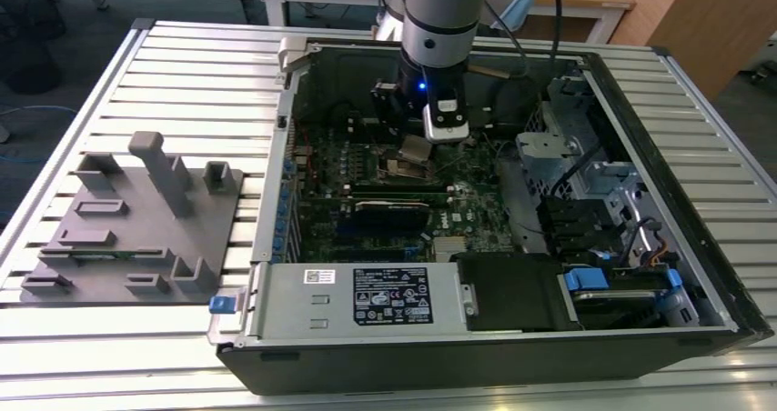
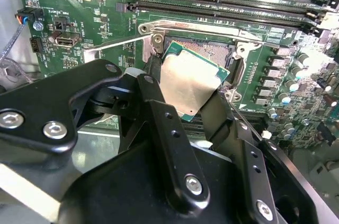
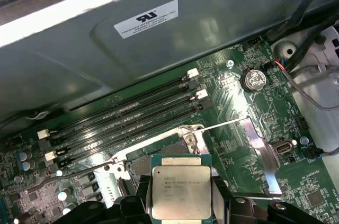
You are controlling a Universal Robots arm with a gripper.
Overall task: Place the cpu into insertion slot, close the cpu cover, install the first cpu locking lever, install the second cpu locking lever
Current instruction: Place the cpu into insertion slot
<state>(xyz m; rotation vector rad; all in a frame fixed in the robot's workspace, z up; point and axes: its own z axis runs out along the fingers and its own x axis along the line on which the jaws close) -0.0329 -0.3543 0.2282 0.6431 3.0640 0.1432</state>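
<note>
1. Open computer case lying on a slatted metal desk, with the robot arm reaching down into it from 12 o'clock in the exterior view.
2. The hand clenched on the cpu, black fingers pressing two opposite edges, silver-grey top facing up in both wrist views.
3. Held tilted just above the insertion slot, the cpu not seated; contact between a corner and the rim impossible to tell.
4. The insertion slot uncovered, its field of contacts partly visible past the cpu, a silver rim around it.
5. The cpu cover swung open to one side of the insertion slot, green board showing through its central window.
6. Thin metal lever standing clear of the insertion slot on the side away from the cpu cover.
7. Row of long black memory slots just beside the insertion slot, with a coin battery farther along the board.
8. In the exterior view, grey power supply box at 6 o'clock of the circuit board, cpu and hand toward the board's 12 o'clock.
9. Grey plastic fixture on the desk at 9 o'clock of the computer case, well apart from the hand.
</note>
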